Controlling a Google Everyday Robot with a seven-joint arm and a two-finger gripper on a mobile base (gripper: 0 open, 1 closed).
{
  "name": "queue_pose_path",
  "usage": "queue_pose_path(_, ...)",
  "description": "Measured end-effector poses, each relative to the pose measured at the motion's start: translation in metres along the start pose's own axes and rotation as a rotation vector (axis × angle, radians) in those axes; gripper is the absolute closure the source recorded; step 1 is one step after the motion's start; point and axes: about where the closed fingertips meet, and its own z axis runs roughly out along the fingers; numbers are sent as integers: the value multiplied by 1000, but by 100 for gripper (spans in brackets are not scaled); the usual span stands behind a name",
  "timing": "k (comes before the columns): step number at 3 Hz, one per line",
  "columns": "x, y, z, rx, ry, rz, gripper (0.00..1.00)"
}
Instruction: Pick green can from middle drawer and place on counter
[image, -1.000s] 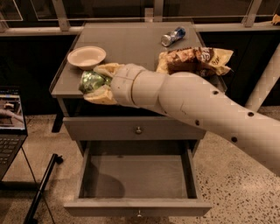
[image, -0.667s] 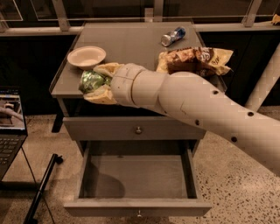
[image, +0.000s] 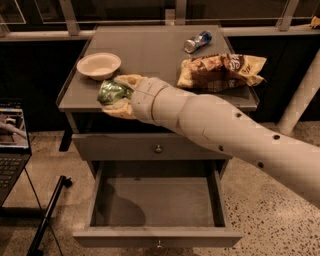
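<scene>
The green can (image: 112, 92) is held in my gripper (image: 118, 95), whose tan fingers close around it above the front left part of the counter (image: 150, 50). My white arm reaches in from the lower right across the cabinet. The middle drawer (image: 157, 205) stands pulled open below and nothing shows inside it. The drawer front above it (image: 158, 148) is closed.
On the counter lie a white bowl (image: 99, 65) at the left just behind the gripper, a brown chip bag (image: 220, 71) at the right and a blue-and-silver can (image: 197, 42) on its side at the back. A laptop (image: 11, 145) stands at the far left.
</scene>
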Motion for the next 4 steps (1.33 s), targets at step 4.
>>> queue_pose_path(4,56,-114,54,108,94,-8,100)
